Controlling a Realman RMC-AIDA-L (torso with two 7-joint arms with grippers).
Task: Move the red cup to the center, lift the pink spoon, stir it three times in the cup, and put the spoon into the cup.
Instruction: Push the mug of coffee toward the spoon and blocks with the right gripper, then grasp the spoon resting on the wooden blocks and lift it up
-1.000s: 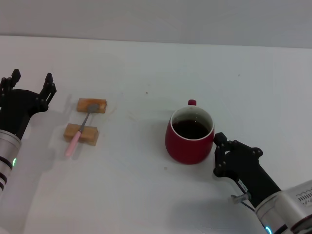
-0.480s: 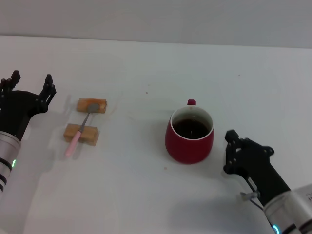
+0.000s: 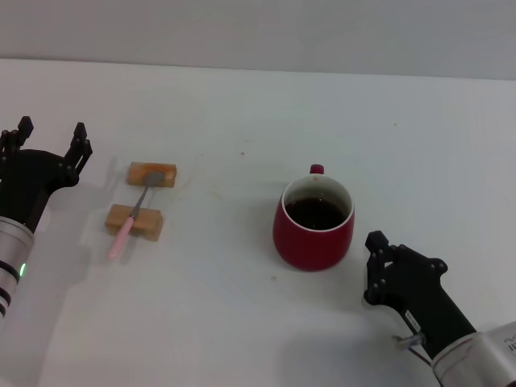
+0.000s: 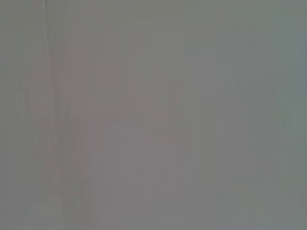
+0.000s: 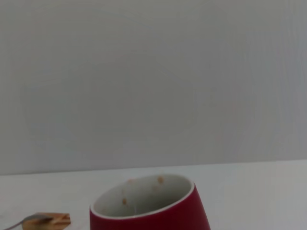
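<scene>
Standing mid-frame, cup (image 3: 314, 226); right gripper (image 3: 385, 270), shut, lower right. Next: spread left gripper (image 3: 50, 139) lifts spoon (image 3: 131, 219).

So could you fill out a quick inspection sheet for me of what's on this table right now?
Surface: plain white table, a few small marks seen.
Job's things: red cup upright near the middle, dark liquid inside; pink spoon lying across two blocks, untouched.
Clutter: two wooden blocks under the spoon.
Grippers: left tool open, off to the left of the blocks; right tool just right of the cup, apart from it.
Cables: a thin wire on the right wrist.
Surroundings: bare grey wall.
</scene>
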